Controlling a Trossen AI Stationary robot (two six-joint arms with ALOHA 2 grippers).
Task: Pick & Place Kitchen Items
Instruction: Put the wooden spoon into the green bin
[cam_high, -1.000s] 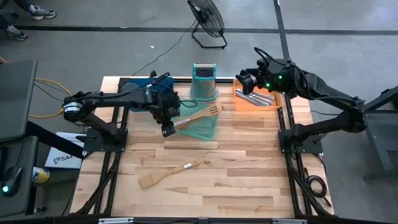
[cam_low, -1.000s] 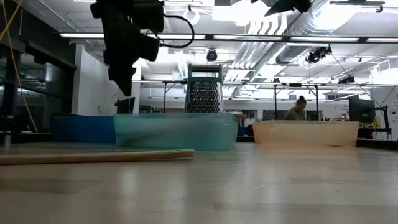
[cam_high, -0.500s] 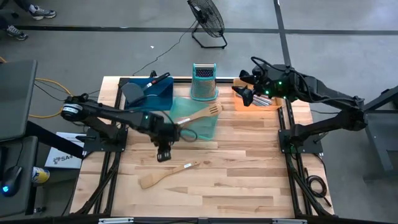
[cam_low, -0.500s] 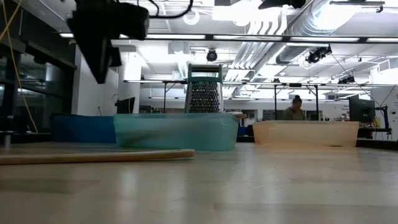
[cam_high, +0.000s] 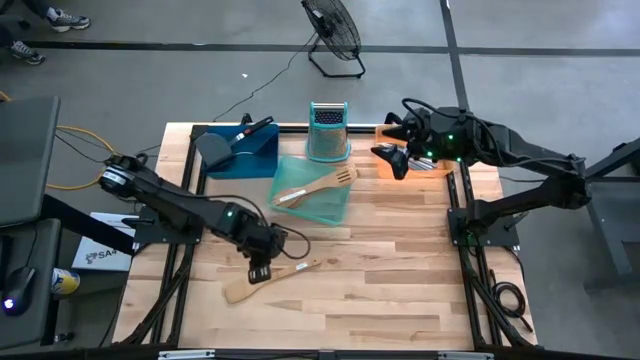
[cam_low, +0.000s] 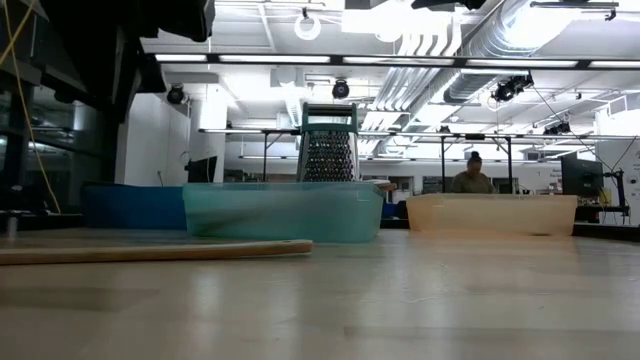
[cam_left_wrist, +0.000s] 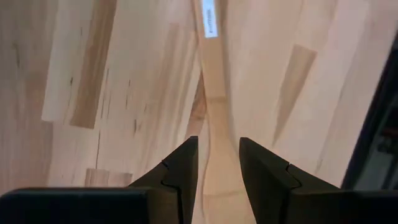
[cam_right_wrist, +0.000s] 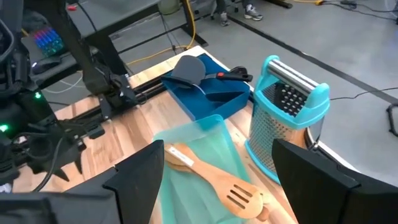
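Note:
A pale wooden spoon (cam_high: 290, 271) lies flat on the table near its near edge; it shows in the low view as a long pale bar (cam_low: 150, 250). My left gripper (cam_high: 260, 272) is well above it, part open, its fingers not yet around the spoon. A slotted wooden spatula (cam_high: 322, 184) lies in the green tray (cam_high: 330, 208). A black spatula with a red-tipped handle (cam_high: 250, 130) rests in the blue tray (cam_high: 262, 158). Silver cutlery (cam_high: 418, 160) lies in the orange tray (cam_high: 432, 168). My right gripper (cam_high: 392, 160) is open above that tray's left end.
The metal box grater (cam_high: 327, 128) stands upright at the far edge between the blue and orange trays. Bare wooden table (cam_high: 400, 270) lies to the right of the spoon and toward the near edge. A person (cam_low: 472, 175) sits far off in the room behind.
My left gripper has swung from above the green tray's left side toward the near edge and come over the wooden spoon. My right gripper has shifted slightly toward the near edge over the orange tray. No utensil has moved.

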